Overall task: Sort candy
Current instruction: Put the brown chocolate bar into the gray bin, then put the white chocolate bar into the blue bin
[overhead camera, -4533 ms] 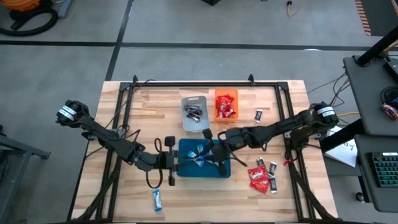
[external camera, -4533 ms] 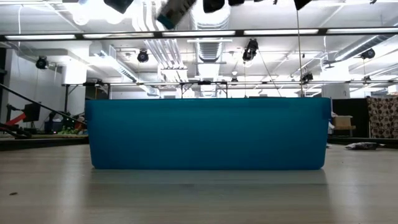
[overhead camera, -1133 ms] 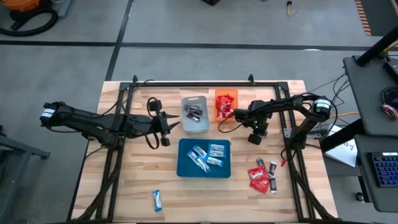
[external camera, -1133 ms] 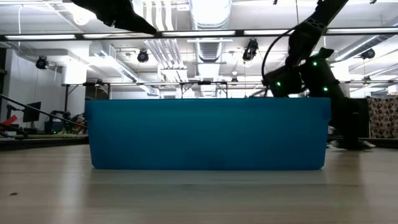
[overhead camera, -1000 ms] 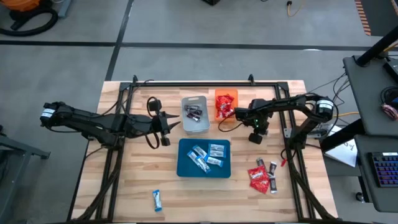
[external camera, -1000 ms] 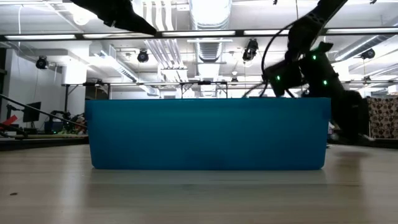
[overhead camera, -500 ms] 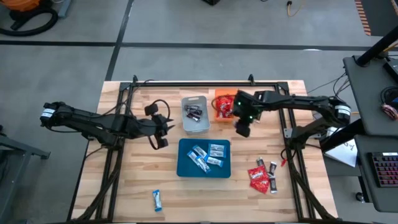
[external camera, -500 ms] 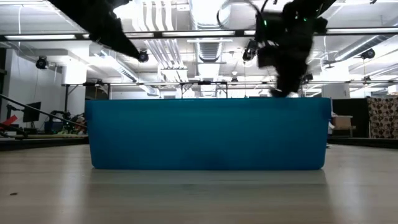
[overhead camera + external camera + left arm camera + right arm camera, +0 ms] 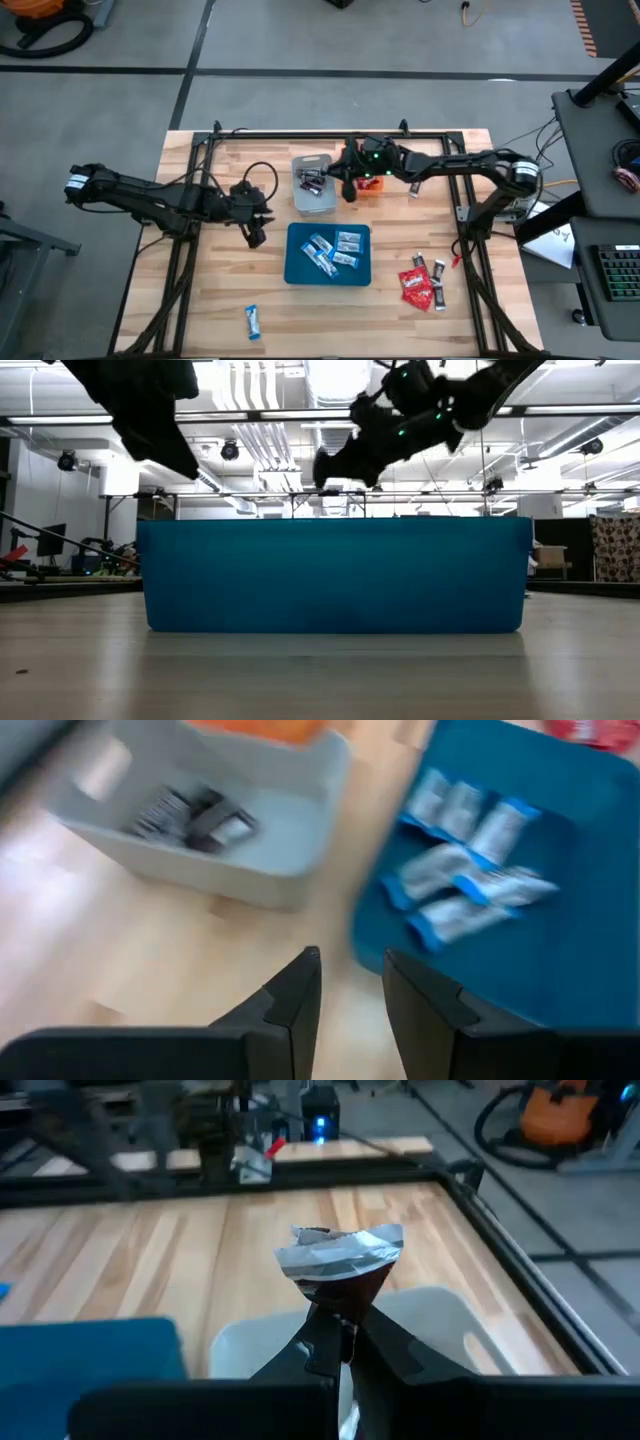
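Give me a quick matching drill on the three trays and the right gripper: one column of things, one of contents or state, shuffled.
Things:
1. grey tray
2. orange tray
3. blue tray
4. right gripper

Contents or state:
A. blue-and-white bars
B. shut on a dark mini bar, above the grey tray
C. shiny red packets
D. dark mini bars lying inside

Pairs: 1-D, 2-C, 3-A, 4-B

No lettering, brand, number or sign can be read anywhere here (the candy wrappers show only colour, their print being too small).
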Motion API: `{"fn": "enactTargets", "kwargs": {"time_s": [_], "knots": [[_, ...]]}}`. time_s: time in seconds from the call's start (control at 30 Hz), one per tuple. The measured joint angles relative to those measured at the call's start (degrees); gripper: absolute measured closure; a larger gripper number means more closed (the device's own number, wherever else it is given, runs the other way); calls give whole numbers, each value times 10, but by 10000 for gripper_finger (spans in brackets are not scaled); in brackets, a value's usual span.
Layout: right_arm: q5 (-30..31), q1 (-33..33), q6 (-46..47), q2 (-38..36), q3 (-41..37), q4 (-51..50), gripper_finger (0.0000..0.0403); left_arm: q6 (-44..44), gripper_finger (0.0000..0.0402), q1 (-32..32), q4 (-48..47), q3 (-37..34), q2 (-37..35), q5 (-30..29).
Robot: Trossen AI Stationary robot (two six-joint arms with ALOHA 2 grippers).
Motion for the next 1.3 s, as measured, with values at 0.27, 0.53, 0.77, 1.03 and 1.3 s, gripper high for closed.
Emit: {"fn": "enactTargets", "kwargs": {"time_s": [0.27, 0.53, 0.77, 1.03, 1.3], "knots": [[33, 0, 6, 85, 28, 61, 393, -92, 309, -10, -19, 0, 0, 97], [36, -1, 14, 134, 69, 32, 353, -190, 309, -42, -24, 0, 0, 111], [50, 0, 8, 152, 116, -47, 277, -339, 309, -106, -25, 0, 0, 117], [61, 0, 6, 150, 152, -94, 208, -598, 309, -205, -25, 0, 1, 113], [65, 1, -2, 149, 168, -137, 169, -848, 309, -314, 12, 0, 69, 100]]}}
